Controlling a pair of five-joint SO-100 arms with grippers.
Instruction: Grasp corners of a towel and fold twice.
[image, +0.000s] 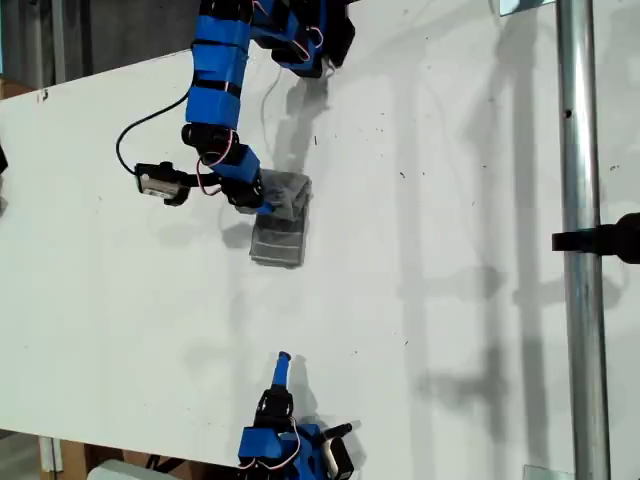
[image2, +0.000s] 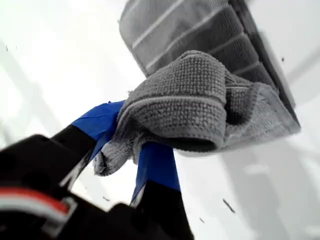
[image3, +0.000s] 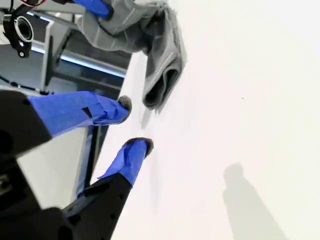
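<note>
Towel: grey nubbly knit, thin white stripes, folded into a layered pad.
My first gripper: clenched on towel's bunched edge.
My second gripper: released, jaws apart, holding nothing.

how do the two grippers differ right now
My first gripper is shut on the towel, a bunched fold lifted; my second gripper is open and holds nothing. In the exterior view the first is at the towel, the second apart, near the bottom edge. Both have blue-taped jaws.
</note>
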